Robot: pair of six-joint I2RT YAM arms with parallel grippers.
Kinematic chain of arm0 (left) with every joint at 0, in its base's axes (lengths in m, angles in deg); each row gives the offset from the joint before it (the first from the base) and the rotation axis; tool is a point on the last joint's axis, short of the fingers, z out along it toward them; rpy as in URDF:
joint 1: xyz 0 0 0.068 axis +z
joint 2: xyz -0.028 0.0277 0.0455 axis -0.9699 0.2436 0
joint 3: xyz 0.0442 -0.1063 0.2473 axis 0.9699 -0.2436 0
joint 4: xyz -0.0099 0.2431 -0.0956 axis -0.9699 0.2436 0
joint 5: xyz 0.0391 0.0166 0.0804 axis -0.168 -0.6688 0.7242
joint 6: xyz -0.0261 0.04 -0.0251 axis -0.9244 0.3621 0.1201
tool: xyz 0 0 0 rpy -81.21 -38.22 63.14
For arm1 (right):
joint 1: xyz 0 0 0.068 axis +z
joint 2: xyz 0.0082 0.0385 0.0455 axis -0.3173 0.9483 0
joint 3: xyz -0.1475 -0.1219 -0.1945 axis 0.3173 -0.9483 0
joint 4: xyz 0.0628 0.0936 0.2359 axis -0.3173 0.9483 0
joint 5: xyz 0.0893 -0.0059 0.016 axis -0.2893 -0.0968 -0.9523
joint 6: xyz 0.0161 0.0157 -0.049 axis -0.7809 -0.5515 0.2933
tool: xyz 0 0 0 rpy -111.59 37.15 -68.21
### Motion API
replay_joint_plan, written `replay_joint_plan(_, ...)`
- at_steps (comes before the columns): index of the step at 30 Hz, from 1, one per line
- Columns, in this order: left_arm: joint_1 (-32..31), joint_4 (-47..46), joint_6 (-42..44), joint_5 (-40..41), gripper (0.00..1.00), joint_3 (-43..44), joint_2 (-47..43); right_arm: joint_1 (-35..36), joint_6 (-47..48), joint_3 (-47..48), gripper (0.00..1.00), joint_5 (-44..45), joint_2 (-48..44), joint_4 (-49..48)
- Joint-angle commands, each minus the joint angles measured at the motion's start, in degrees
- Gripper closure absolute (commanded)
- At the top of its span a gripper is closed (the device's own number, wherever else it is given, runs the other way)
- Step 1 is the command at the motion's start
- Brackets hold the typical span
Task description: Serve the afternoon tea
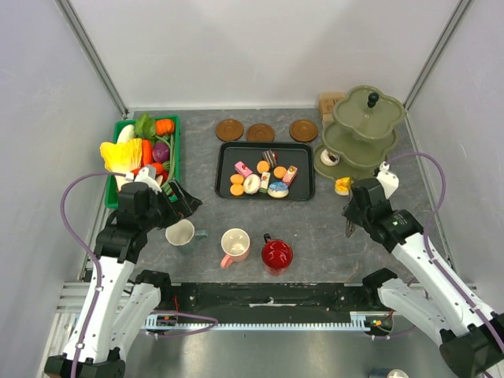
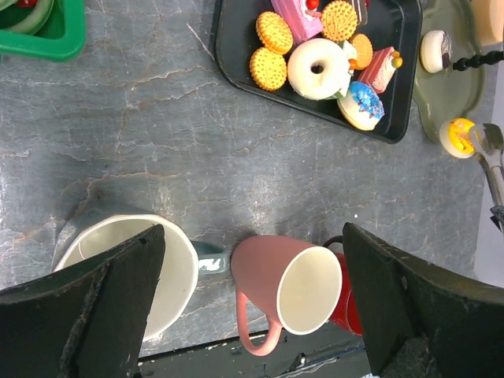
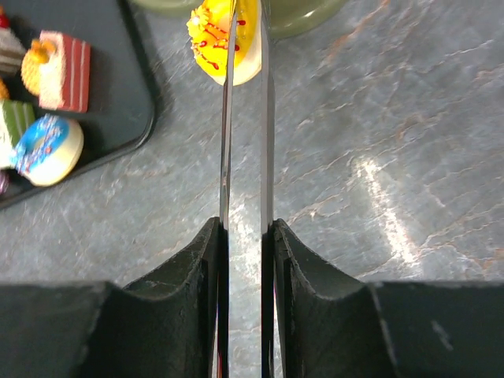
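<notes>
The whitish mug (image 1: 180,234), the pink mug (image 1: 235,245) and the red mug (image 1: 276,254) stand in a row near the front. Several toy cakes and biscuits (image 1: 252,183) lie in the black tray (image 1: 224,189). My left gripper (image 1: 179,201) hangs open above the whitish mug (image 2: 181,268) and the pink mug (image 2: 276,276), holding nothing. My right gripper (image 3: 244,228) is shut on the metal tongs (image 3: 265,118). Their tips hold a yellow cake (image 3: 211,31) in the air by the green tiered stand (image 1: 358,134). A small white cake (image 1: 330,157) sits on the stand's lowest tier.
A green basket (image 1: 175,157) of toy vegetables stands at the left, close behind my left gripper. Three brown coasters (image 1: 261,132) lie behind the tray. Grey walls close in both sides and the back.
</notes>
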Motion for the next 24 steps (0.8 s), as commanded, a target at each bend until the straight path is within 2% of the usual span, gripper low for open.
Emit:
replay_joint_plan(1, 0.32, -1.87, -0.46, -1.23, 0.01, -0.61, -0.52, -3.67, -2.03, 0.52, 0.66, 5.36, -0.75, -2.13)
replay_joint_plan(16, 0.32, -1.61, -0.28, -0.62, 0.01, -0.26, -0.08, -18.26, -0.01, -2.82, 0.67, -8.35, 8.30, -19.26)
replay_joint_plan(24, 0.32, -1.52, -0.37, -0.09, 0.01, -0.17, 0.54, -21.60, 1.75, -6.07, 0.66, -10.99, 12.51, -25.07)
